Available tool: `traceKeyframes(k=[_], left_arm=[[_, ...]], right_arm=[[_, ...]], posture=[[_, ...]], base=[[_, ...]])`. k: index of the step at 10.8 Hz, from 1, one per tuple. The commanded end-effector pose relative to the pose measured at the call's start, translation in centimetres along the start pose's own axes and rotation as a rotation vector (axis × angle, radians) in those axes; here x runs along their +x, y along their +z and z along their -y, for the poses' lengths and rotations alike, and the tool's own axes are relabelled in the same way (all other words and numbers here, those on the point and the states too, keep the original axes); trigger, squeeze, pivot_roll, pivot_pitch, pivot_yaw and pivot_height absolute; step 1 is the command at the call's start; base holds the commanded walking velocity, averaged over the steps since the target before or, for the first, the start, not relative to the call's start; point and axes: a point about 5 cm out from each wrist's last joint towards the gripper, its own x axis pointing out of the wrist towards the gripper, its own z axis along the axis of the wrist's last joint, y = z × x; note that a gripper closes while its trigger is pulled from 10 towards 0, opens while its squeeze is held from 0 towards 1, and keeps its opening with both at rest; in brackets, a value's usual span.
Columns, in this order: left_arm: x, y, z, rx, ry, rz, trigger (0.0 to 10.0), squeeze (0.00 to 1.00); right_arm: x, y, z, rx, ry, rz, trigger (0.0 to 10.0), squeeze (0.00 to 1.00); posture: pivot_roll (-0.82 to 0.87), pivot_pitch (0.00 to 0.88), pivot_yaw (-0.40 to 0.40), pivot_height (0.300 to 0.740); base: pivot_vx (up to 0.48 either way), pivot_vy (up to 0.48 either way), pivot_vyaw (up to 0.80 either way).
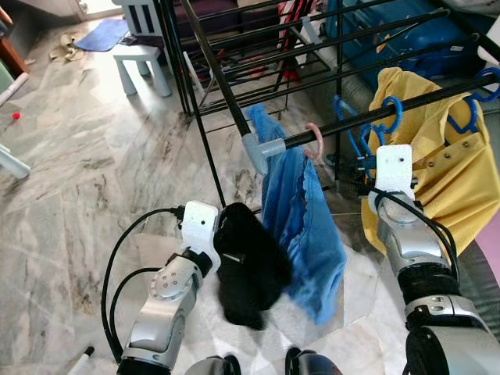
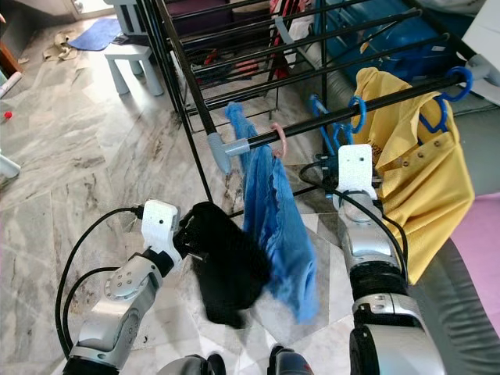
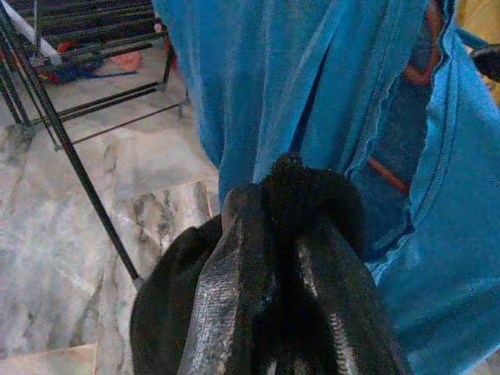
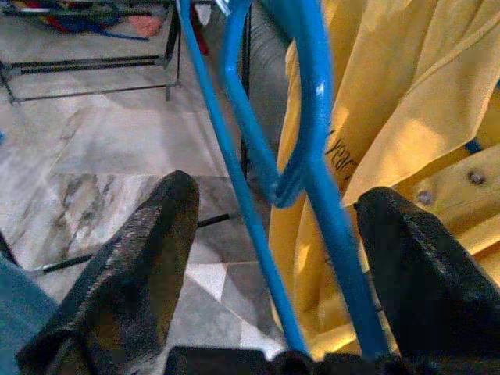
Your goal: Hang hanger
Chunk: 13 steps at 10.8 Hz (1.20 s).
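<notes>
A bare blue hanger [image 4: 312, 156] hangs by its hook [image 1: 388, 117] from the black rail [image 1: 344, 125] of the drying rack. My right gripper [image 4: 279, 195] is open with this hanger's wires between its fingers, just left of a yellow shirt [image 1: 445, 164] that hangs on another blue hanger [image 1: 473, 109]. Further left, a blue garment [image 1: 301, 219] hangs from a pink hanger [image 1: 316, 142] near the rail's end. My left gripper [image 3: 289, 203] is shut on a black cloth [image 1: 250, 273], held low and touching the blue garment.
The black drying rack [image 1: 258, 47] spreads across the back with several bars and a slanted leg [image 1: 211, 148]. A white stool [image 1: 141, 55] and a blue mat [image 1: 105, 33] sit far left on the marble floor [image 1: 70, 180]. A blue case [image 1: 391, 39] stands behind the rack.
</notes>
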Motion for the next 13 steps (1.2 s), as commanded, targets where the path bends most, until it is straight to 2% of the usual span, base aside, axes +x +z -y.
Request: traceKeyframes(k=[1,4,8,13], left_arm=[[-0.27,0.23,0.03,0.016,-0.002,0.004,10.0,0.0],[-0.26,0.0,0.14,0.024,-0.004,-0.016,10.0,0.0],[-0.21,-0.28,0.05,0.034,0.004,-0.04,10.0,0.0],[-0.22,-0.4,-0.04,0.042,0.01,-0.052,10.0,0.0]], right_arm=[[0.13,0.15,-0.45,0.023,0.016,-0.007,0.0,0.0],[-0.18,-0.08,-0.23,0.055,0.027,-0.014,0.0,0.0],[-0.43,0.09,-0.35,0.064,0.042,-0.016,0.7,0.0],[-0.67,0.01,-0.72,0.074,0.06,-0.022,0.0,0.0]], posture=[[-0.09,0.204,0.067,0.74],[-0.1,0.207,0.066,0.74],[-0.1,0.207,0.063,0.74],[-0.1,0.205,0.061,0.74]], base=[[0.0,0.0,0.0],[0.0,0.0,0.0],[0.0,0.0,0.0],[0.0,0.0,0.0]])
